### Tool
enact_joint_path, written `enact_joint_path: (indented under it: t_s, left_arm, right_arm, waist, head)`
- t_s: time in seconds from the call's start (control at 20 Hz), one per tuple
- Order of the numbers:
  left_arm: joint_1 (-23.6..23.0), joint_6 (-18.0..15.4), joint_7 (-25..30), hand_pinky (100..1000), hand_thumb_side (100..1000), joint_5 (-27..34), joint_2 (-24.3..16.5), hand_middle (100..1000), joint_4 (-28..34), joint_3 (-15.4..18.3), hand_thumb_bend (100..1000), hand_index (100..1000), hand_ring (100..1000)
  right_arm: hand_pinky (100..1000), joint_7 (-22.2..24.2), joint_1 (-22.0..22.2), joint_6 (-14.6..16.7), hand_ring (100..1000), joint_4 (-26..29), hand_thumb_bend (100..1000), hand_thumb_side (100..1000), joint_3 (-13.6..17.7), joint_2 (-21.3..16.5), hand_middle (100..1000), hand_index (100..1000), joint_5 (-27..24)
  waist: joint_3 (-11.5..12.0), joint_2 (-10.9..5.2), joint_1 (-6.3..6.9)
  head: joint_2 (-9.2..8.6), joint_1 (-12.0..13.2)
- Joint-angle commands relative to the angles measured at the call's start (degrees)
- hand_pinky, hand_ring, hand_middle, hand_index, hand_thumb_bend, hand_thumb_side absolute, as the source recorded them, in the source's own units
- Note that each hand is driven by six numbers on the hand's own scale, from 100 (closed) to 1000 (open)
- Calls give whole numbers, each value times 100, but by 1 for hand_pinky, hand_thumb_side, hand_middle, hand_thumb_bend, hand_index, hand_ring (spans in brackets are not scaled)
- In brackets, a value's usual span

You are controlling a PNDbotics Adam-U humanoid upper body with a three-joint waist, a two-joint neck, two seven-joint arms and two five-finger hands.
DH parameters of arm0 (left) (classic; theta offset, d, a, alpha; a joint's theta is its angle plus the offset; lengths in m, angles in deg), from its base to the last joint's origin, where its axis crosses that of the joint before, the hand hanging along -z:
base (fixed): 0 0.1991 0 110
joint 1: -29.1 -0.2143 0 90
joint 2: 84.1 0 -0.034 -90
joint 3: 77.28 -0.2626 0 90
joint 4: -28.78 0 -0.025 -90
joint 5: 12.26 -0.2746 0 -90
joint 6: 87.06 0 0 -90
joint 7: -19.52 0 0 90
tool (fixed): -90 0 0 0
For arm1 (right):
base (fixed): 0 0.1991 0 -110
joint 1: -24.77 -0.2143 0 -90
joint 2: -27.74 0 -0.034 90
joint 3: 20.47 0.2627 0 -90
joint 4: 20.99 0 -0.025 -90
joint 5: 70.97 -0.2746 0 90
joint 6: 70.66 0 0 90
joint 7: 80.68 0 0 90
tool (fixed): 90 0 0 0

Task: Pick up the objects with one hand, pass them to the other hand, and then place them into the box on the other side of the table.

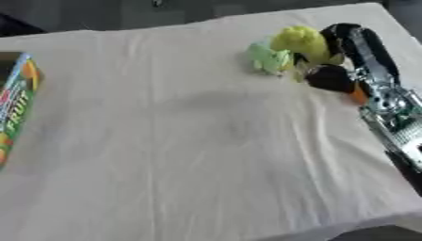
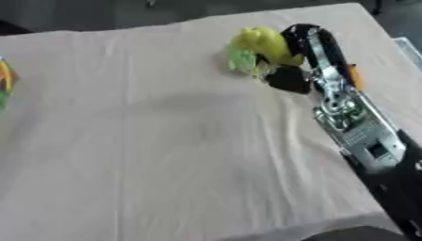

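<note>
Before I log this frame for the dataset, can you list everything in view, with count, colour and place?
Table cloth: one, cream, covering the whole table.
Box: one, multicoloured print, at the table's left edge, partly cut off.
Yellow object: one, yellow, far right of the table, held up in the right hand's fingers.
Light green object: one, pale green, on the table beyond the yellow one.
Orange object: one, small, mostly hidden beside the right arm.
Right hand: one, black, curled round the yellow object; silver forearm runs to the lower right.
Left hand: not in view.
</note>
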Motion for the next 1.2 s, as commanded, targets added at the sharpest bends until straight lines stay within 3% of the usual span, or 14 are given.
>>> enact_joint_path:
  t_s: [0.05, 0.2, 0.5, 0.75, 1.2]
  left_arm:
    - [320, 212, 264, 642, 600, -141, -436, 680, 295, -158, 496, 764, 738]
    - [678, 401, 509, 650, 587, -269, -569, 686, 544, -335, 513, 766, 740]
    - [1401, 410, 967, 659, 573, -503, -410, 696, 618, -617, 508, 771, 744]
    - [1689, 748, 1338, 659, 603, -685, -209, 697, 570, -894, 487, 771, 743]
    - [2024, 957, 1547, 653, 605, -902, 263, 692, 243, -1184, 443, 765, 740]
  right_arm:
    - [717, 79, -117, 82, 504, 106, 196, 100, -84, -7, 383, 559, 38]
    - [717, 166, -172, 96, 505, 42, 199, 100, -192, 73, 383, 560, 101]
    - [717, 384, -317, 204, 506, -96, 196, 100, -458, 242, 384, 560, 291]
    - [717, 613, -451, 265, 505, 36, 192, 100, -634, 338, 384, 560, 397]
    - [714, 925, -771, 280, 504, 215, 184, 100, -882, 579, 384, 559, 435]
  waist:
    - [24, -153, 2]
    - [51, -165, 14]
    - [114, -197, 42]
    - [97, -206, 31]
    - [89, -226, 8]
  head:
    - [-87, -29]
    - [-88, -44]
    - [-81, -23]
    - [-96, 19]
    - [-68, 98]
